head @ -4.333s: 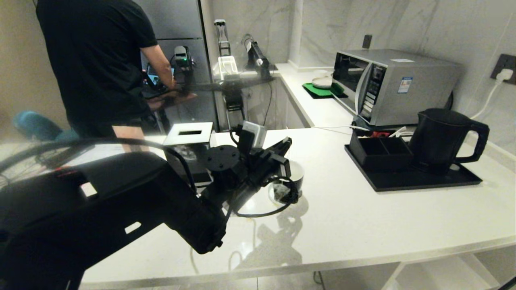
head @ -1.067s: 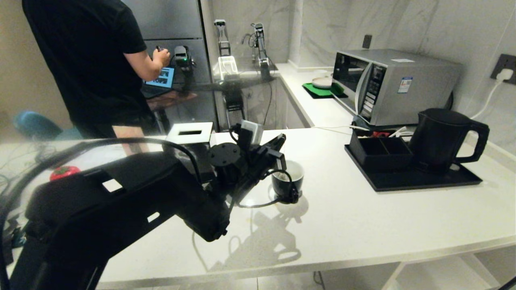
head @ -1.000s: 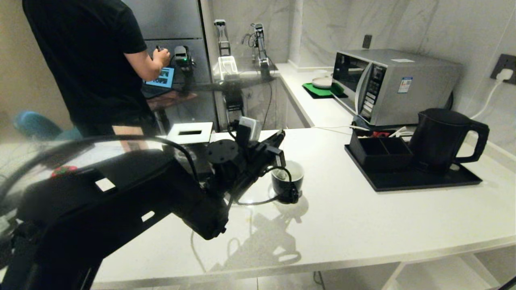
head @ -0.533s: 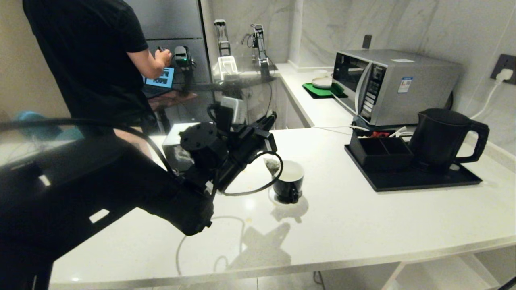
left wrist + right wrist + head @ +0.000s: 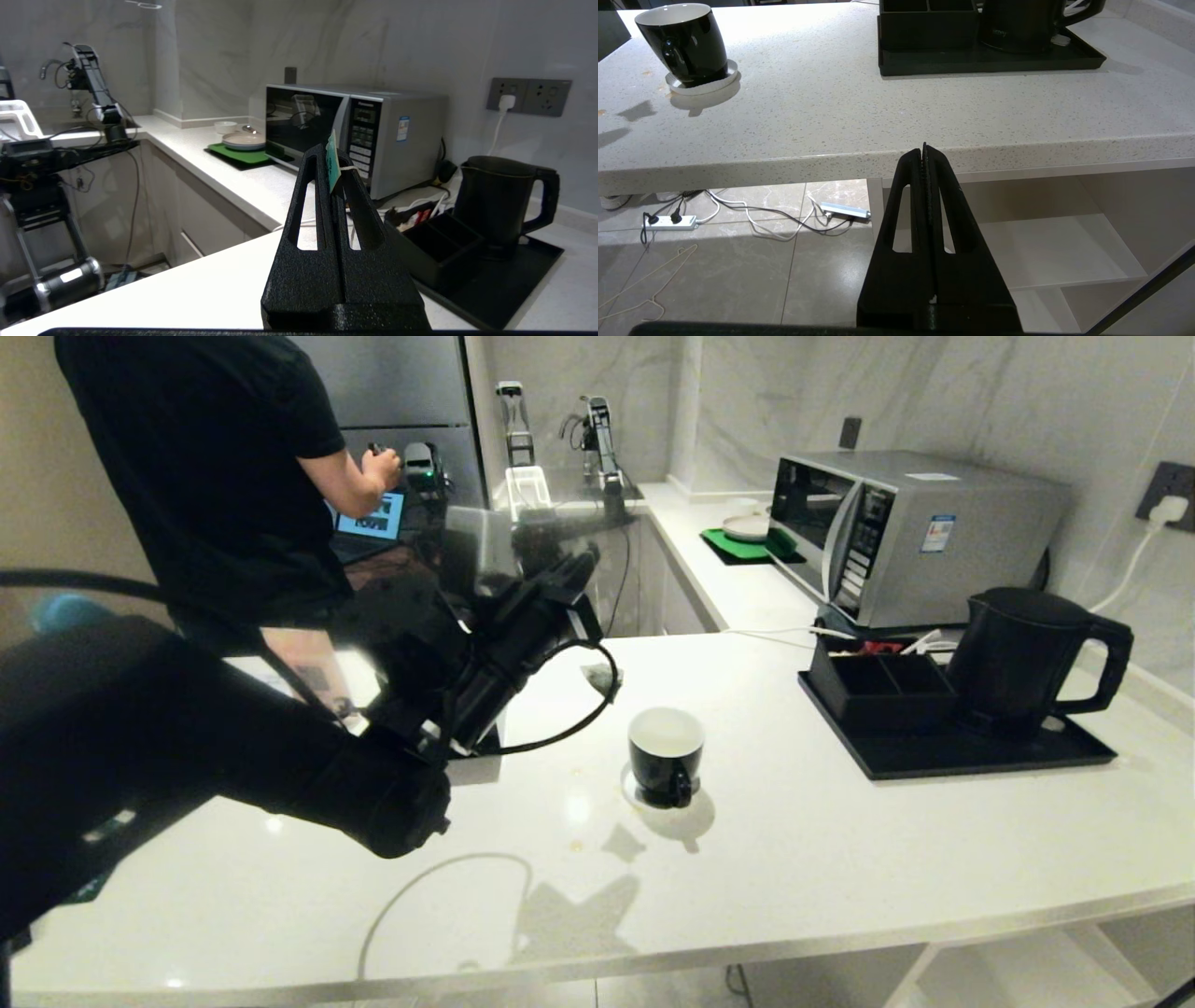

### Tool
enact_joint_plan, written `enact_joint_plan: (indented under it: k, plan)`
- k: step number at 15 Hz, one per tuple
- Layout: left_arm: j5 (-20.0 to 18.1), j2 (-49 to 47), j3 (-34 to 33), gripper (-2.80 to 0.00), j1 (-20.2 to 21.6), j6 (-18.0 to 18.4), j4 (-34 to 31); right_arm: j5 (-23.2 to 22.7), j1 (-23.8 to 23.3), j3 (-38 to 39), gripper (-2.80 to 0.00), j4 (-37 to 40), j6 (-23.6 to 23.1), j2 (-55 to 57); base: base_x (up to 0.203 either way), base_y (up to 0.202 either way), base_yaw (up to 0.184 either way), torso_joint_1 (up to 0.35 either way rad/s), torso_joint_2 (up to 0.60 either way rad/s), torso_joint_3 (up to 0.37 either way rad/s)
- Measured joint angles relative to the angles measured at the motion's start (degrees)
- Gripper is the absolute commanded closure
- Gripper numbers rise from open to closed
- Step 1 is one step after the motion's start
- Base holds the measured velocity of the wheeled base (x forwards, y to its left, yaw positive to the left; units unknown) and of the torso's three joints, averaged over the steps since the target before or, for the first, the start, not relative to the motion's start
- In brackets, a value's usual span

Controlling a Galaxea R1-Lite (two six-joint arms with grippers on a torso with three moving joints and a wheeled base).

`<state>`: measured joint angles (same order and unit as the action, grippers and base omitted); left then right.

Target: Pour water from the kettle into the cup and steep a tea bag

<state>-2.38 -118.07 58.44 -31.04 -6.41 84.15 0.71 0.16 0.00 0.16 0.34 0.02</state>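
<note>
The black cup [image 5: 665,758] with its white interior stands on a pale coaster in the middle of the counter, also seen in the right wrist view [image 5: 686,42]. My left gripper [image 5: 586,567] is raised above and left of the cup, shut on the teal paper tag [image 5: 332,161] of the tea bag. The small pale tea bag [image 5: 597,676] dangles on its white string [image 5: 348,168], clear of the cup. The black kettle [image 5: 1027,658] stands on the tray at the right [image 5: 497,200]. My right gripper [image 5: 924,151] is shut on nothing, parked by the counter's front edge.
A black tray [image 5: 934,761] carries a low two-compartment organizer [image 5: 878,686] beside the kettle. A silver microwave [image 5: 906,532] sits behind it. A person in black [image 5: 215,476] stands at the back left by a laptop. My left arm [image 5: 233,756] covers the counter's left side.
My left arm has risen and drawn back to the left, lifting the tea bag out of the cup; it now hangs in the air up-left of the cup. The right arm stayed still.
</note>
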Motion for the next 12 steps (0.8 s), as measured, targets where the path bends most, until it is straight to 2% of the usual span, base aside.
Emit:
enact_joint_plan:
  k: [6,8,12]
  plan:
    - [-0.3,3.1,-2.1,0.00,3.3,0.0,-0.3,0.0,0.0,0.0,0.00,0.0,0.0,0.0,0.000,0.000,0.000,0.000,0.00,0.000]
    - [-0.2,4.1,-2.2,0.00,5.3,0.0,-1.6,0.0,0.0,0.0,0.00,0.0,0.0,0.0,0.000,0.000,0.000,0.000,0.00,0.000]
    - [-0.3,6.4,-2.8,0.00,6.7,0.0,-4.9,0.0,0.0,0.0,0.00,0.0,0.0,0.0,0.000,0.000,0.000,0.000,0.00,0.000]
